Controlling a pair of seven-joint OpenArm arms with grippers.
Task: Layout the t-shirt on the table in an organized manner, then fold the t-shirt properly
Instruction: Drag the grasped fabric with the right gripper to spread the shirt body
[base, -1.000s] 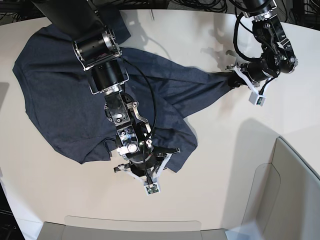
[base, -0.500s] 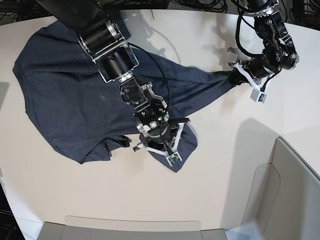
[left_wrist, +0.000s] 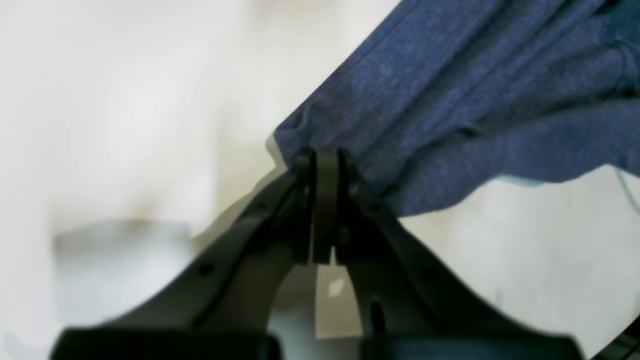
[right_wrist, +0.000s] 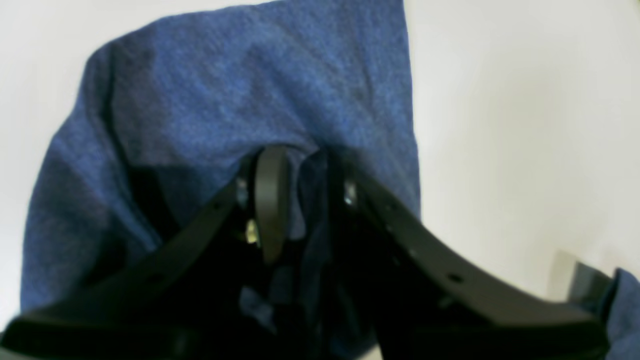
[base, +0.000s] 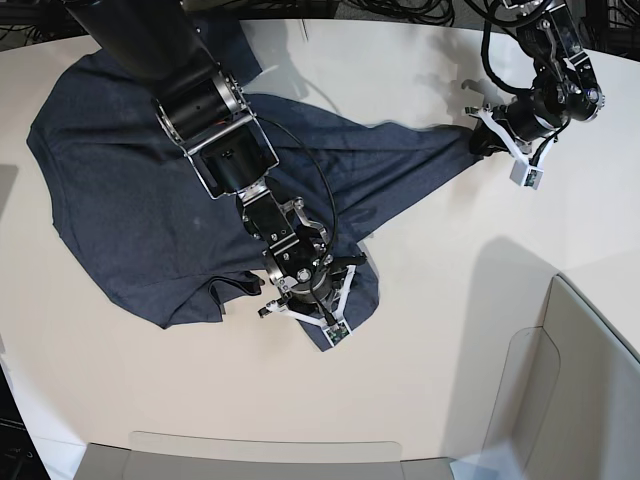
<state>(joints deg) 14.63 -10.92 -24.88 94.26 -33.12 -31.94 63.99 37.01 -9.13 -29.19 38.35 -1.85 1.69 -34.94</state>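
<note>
You're early in the layout stage. Left gripper (base: 484, 140) is clamped on a bunched corner of the t-shirt (base: 130, 190), cloth stretching away from its tips across the table (base: 440, 300). Right gripper (base: 318, 310) is closed on a fold of the hem, fabric pinched between the jaws and draped just ahead of them. Shirt is rumpled, not yet flat, lettering not visible. Spreading unfinished; all folding remains.

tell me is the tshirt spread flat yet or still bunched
Still bunched: the t-shirt lies creased on the table, stretched between the left gripper and right gripper.
</note>
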